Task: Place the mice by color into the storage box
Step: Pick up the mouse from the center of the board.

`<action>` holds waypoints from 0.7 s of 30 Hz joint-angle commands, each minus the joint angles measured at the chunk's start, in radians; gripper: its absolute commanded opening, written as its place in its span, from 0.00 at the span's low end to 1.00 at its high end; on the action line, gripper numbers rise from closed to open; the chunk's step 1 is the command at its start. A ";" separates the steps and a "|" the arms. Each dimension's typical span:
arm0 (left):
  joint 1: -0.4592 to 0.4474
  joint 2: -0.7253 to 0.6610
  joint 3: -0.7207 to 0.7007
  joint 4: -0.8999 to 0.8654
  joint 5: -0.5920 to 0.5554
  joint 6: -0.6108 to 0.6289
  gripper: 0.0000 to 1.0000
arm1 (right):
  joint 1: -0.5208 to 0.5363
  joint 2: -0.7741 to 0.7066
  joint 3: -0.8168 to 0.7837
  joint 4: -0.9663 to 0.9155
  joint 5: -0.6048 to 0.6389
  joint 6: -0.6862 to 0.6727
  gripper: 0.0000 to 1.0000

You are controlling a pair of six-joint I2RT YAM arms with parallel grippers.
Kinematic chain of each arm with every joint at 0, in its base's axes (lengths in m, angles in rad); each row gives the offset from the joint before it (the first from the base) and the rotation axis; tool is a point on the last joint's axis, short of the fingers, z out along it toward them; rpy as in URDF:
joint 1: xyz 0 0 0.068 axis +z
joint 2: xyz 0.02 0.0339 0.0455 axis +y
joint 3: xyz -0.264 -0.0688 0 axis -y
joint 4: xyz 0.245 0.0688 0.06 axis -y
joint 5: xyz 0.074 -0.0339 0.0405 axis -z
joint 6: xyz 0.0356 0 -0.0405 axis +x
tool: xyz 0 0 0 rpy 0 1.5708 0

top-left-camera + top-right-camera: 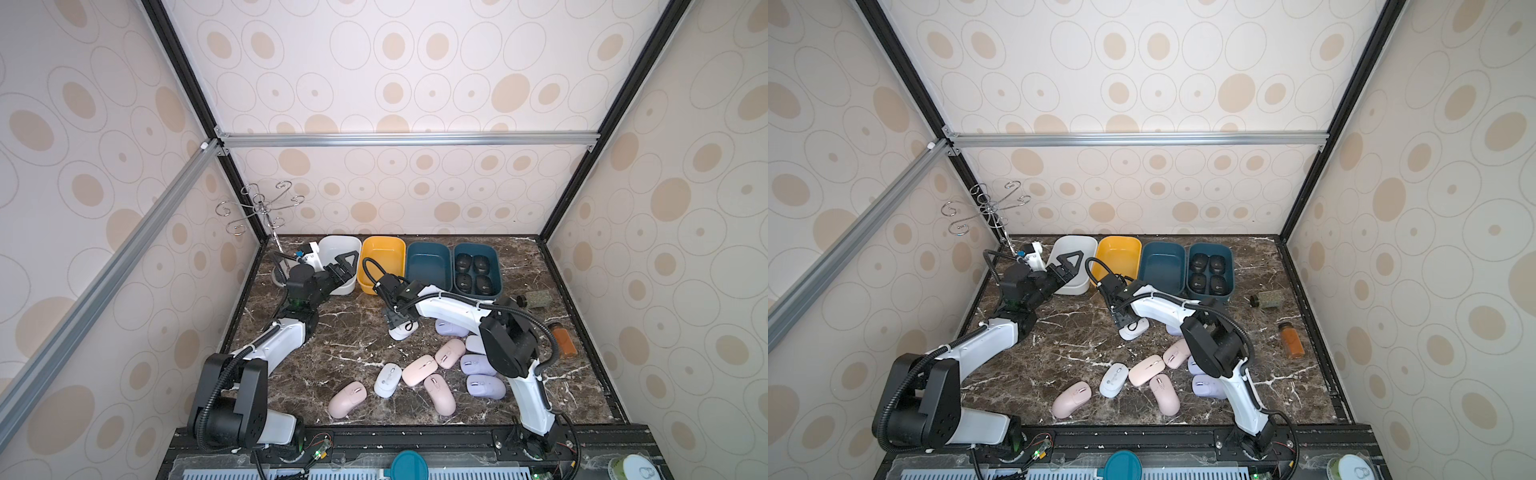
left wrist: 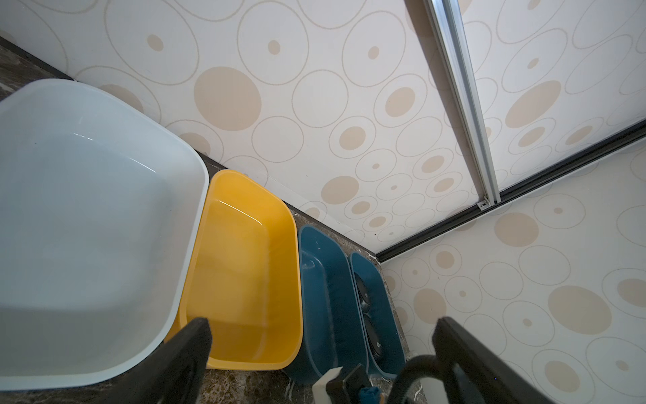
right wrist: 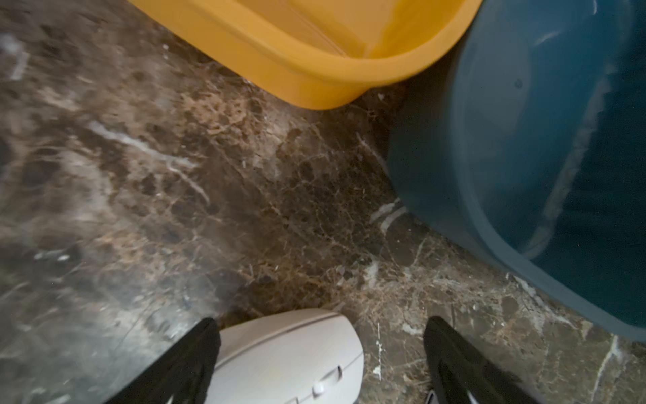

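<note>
The right end effector (image 3: 321, 325) has its two black fingers apart, lowered to the bench (image 1: 332, 345). A white mouse (image 3: 279, 360) lies on the bench between them, close against one finger (image 3: 188, 356), with a clear gap to the other. In both top views this white mouse (image 1: 402, 330) (image 1: 1133, 328) sits just in front of the yellow storage box (image 1: 383, 238), apart from it.

The left end effector (image 1: 345, 266) hangs over the near end of the white storage box (image 1: 332, 245). Its fingers (image 2: 188, 349) are spread wide with nothing between them.

Four storage boxes stand side by side along the back of the bench: white, yellow, an empty teal storage box (image 1: 428, 245), and a second teal storage box (image 1: 473, 246) holding four black mice (image 1: 463, 262).

The other mice lie loose on the bench near the front, under and beside the right arm. There are four pink mice (image 1: 347, 399), one off alone towards the left arm. A pale grey mouse (image 1: 387, 380) lies next to them. Three lavender mice (image 1: 485, 386) are partly covered by the arm, as is another pale mouse (image 1: 473, 344).

At the right edge of the bench lie an orange spice jar (image 1: 564, 340) and a green herb jar (image 1: 534, 300). A wire hook stand (image 1: 259, 203) rises in the back left corner.
</note>
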 commanded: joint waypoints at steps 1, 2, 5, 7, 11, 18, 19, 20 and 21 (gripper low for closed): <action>0.005 -0.020 0.010 0.035 0.010 -0.015 1.00 | 0.024 0.038 0.053 -0.049 0.075 0.054 0.95; 0.004 -0.019 0.009 0.035 0.010 -0.015 1.00 | 0.028 0.042 0.051 -0.051 0.088 0.055 0.95; 0.005 -0.019 0.009 0.037 0.010 -0.015 1.00 | 0.035 0.034 0.022 -0.049 0.099 0.046 0.94; 0.005 -0.019 0.009 0.039 0.013 -0.017 1.00 | 0.038 0.011 -0.014 -0.053 0.099 0.046 0.94; 0.005 -0.015 0.009 0.042 0.015 -0.018 1.00 | 0.041 -0.070 -0.138 -0.009 0.074 0.041 0.93; 0.005 -0.011 0.004 0.050 0.014 -0.020 1.00 | 0.026 -0.191 -0.274 0.011 -0.064 0.014 0.92; 0.005 -0.009 0.006 0.049 0.015 -0.021 1.00 | 0.013 -0.203 -0.283 0.020 -0.132 0.007 0.91; 0.005 -0.008 0.006 0.049 0.017 -0.023 1.00 | 0.002 -0.211 -0.291 0.026 -0.183 0.013 0.89; 0.003 -0.006 0.006 0.051 0.019 -0.023 1.00 | -0.011 -0.216 -0.296 0.031 -0.240 0.023 0.88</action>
